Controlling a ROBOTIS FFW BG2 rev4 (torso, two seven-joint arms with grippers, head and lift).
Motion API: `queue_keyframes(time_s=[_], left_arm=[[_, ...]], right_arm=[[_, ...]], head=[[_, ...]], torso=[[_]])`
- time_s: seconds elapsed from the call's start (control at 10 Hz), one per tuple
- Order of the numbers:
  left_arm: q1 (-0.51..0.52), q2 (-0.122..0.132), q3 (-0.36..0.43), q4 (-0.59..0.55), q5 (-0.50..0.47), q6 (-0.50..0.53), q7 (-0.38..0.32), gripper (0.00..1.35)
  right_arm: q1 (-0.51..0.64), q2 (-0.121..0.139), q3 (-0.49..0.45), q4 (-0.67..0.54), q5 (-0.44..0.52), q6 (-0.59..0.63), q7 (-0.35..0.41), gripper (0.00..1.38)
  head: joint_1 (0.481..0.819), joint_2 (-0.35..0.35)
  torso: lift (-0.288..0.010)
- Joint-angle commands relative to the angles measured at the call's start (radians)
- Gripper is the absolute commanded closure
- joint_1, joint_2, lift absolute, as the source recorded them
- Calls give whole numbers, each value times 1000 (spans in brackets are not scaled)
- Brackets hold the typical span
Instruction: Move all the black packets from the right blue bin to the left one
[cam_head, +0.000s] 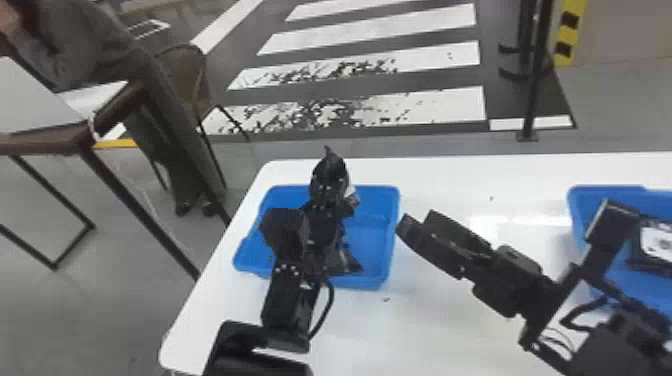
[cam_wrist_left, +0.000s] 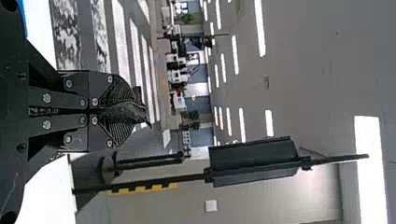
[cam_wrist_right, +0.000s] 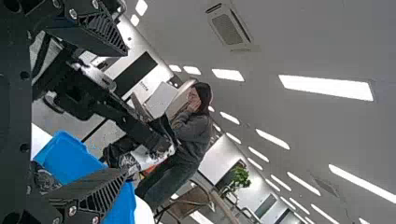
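1. Packet (cam_head: 353, 197) with a white patch is sitting between the closed-in fingers of the left gripper (cam_head: 328, 175), over the left bin (cam_head: 392, 240), left of centre in the head view.
2. In the left wrist view, those fingers are pinching its crumpled black end (cam_wrist_left: 126, 112).
3. Another black packet (cam_head: 345, 262) is lying in the left bin, partly hidden by the arm.
4. One more packet (cam_head: 657, 242), black and white, is resting in the right bin (cam_head: 580, 200), at the frame's right edge.
5. Right gripper (cam_head: 419, 220) is pointing towards the left bin, just beside it and right of centre; its fingers are standing wide apart, holding nothing.
6. White table (cam_head: 450, 175) is supporting both bins across the lower frame.
7. Striped floor (cam_head: 370, 45) is showing at upper centre.
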Motion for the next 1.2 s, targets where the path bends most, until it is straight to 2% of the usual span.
queue_keyframes(time_s=[0.0,0.2,0.3,0.4,0.6,0.7,0.9,1.1], left_arm=[[-42,5,33,63,-127,3,21,1105],[-42,8,39,63,-135,62,22,78],[-32,15,25,63,-111,48,18,18],[-17,19,9,48,-57,3,4,117],[86,24,-21,-121,65,-4,2,124],[155,25,-29,-224,121,8,2,124],[295,24,-29,-418,184,62,-2,127],[407,13,-43,-533,228,21,-7,131]], right_arm=[[14,0,-20,-8,-3,0,0,150],[31,3,-46,-13,1,0,0,147],[31,3,-52,-13,13,0,0,147],[36,5,-76,-18,58,2,0,150],[51,18,-173,-30,144,42,0,150],[60,29,-253,-30,200,71,-5,150],[97,54,-453,-101,423,179,-49,147],[127,64,-582,-155,559,317,-104,147]], head=[[695,350],[695,350],[695,350],[695,350],[695,340],[695,316],[694,254],[694,148]], torso=[[-140],[-140],[-140],[-140],[-140],[-140],[-140],[-140]])
